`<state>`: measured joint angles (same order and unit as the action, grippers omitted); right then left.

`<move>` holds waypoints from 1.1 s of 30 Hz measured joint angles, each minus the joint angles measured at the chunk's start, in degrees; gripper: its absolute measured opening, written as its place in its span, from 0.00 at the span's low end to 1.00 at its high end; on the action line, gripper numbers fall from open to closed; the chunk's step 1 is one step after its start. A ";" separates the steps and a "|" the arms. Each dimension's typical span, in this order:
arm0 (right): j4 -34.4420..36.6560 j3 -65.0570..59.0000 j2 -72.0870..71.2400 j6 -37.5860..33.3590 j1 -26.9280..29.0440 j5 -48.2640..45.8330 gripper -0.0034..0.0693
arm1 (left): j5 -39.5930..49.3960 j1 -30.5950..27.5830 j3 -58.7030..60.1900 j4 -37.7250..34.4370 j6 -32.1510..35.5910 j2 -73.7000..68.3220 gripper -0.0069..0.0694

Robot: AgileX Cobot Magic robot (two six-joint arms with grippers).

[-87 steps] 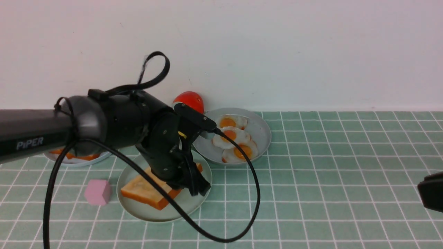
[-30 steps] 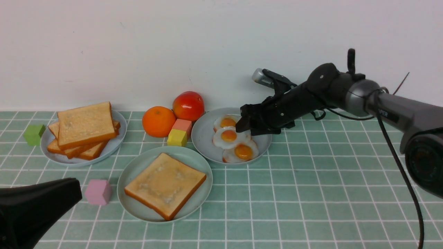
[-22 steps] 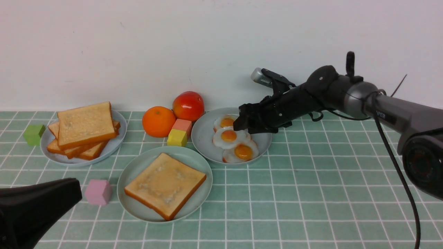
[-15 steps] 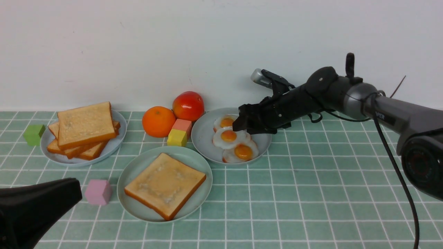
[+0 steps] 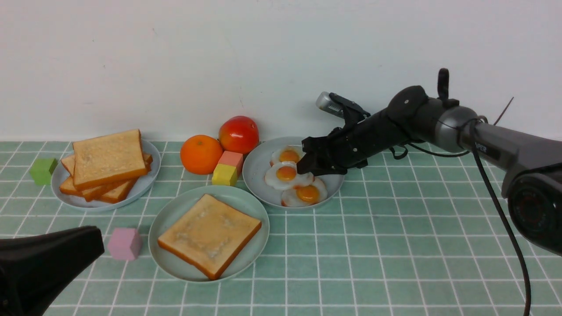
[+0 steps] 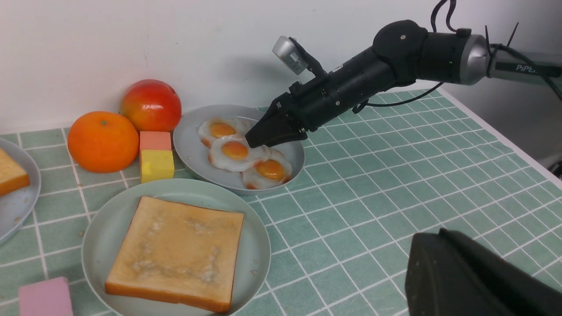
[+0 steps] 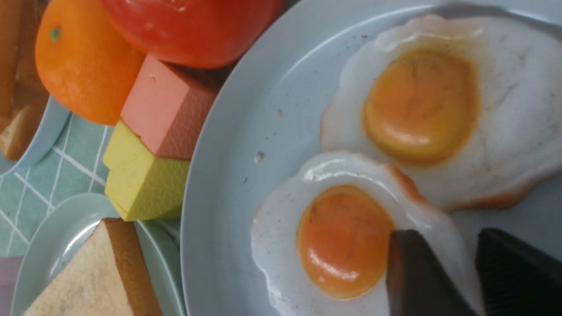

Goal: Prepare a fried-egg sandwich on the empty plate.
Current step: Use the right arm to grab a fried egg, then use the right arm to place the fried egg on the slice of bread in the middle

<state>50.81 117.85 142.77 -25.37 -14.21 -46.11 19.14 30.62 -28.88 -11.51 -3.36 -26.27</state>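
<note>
One golden toast slice (image 5: 210,235) lies flat on the pale mint-green plate (image 5: 246,206) at the front centre. My right gripper (image 5: 303,167) reaches from the right onto the grey-blue egg plate (image 5: 259,175). It is closing on the white edge of the middle fried egg (image 5: 283,174). The right wrist view shows that egg (image 7: 342,237) with its rim between the open fingers of the right gripper (image 7: 439,235). My left gripper (image 5: 99,245) is drawn back at the front left, shut and empty. It also shows in the left wrist view (image 6: 432,237).
Two more fried eggs (image 5: 289,155) (image 5: 307,193) lie on the egg plate. A pile of toast (image 5: 107,160) sits at the left. An orange (image 5: 201,153), a red fruit (image 5: 239,134), salmon (image 5: 231,159) and yellow (image 5: 225,174) blocks stand behind the mint plate. Pink (image 5: 124,243) and green (image 5: 43,170) blocks lie at the left.
My left arm has left the toast on the mint plate and pulled back to the front left. My right gripper has dropped onto the middle egg and is closing on it; the egg has shifted slightly left.
</note>
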 joint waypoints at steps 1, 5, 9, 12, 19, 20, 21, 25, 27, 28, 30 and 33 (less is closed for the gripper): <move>0.17 0.00 0.00 0.00 0.14 0.00 0.29 | 0.00 0.00 0.00 0.00 0.00 0.00 0.07; 1.47 0.06 -0.06 0.05 0.93 -0.53 0.20 | 0.00 0.00 0.00 0.00 0.00 0.00 0.07; 1.73 0.06 -1.04 0.05 1.49 -1.03 0.19 | 0.00 0.00 0.00 0.00 0.00 0.00 0.07; 1.49 0.06 -2.57 0.05 2.05 -1.63 0.11 | 0.00 0.00 0.00 0.00 0.00 0.00 0.07; 0.02 0.01 -10.49 -3.50 3.29 -9.93 0.09 | 0.42 0.00 0.00 3.05 0.00 0.00 0.07; 0.41 -0.10 -11.94 -3.88 3.24 -12.19 0.09 | 0.84 0.00 0.00 3.98 0.00 0.00 0.07; 1.42 -0.38 -13.46 -4.19 2.88 -14.09 0.09 | 1.53 0.00 0.00 5.07 0.00 0.00 0.07; 5.80 -3.74 -18.58 -5.39 -0.55 -20.97 0.09 | 5.22 0.00 0.00 9.92 0.00 -0.06 0.07; 8.20 -6.62 -20.12 -6.03 -3.84 -22.22 0.09 | 7.23 0.00 0.00 12.40 0.00 -0.06 0.07; 9.39 -8.29 -20.40 -6.32 -5.61 -22.28 0.09 | 8.02 0.00 0.00 13.33 0.00 -0.06 0.07; 10.87 -10.77 -20.13 -7.17 -9.08 -20.70 0.09 | 9.26 0.00 0.00 14.58 0.00 -0.06 0.07; 12.36 -12.81 -18.59 -7.94 -12.34 -16.78 0.09 | 10.21 0.00 0.00 15.17 0.00 -0.06 0.07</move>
<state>63.17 105.04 124.18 -33.32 -26.55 -62.89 29.35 30.62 -28.88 3.67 -3.36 -26.33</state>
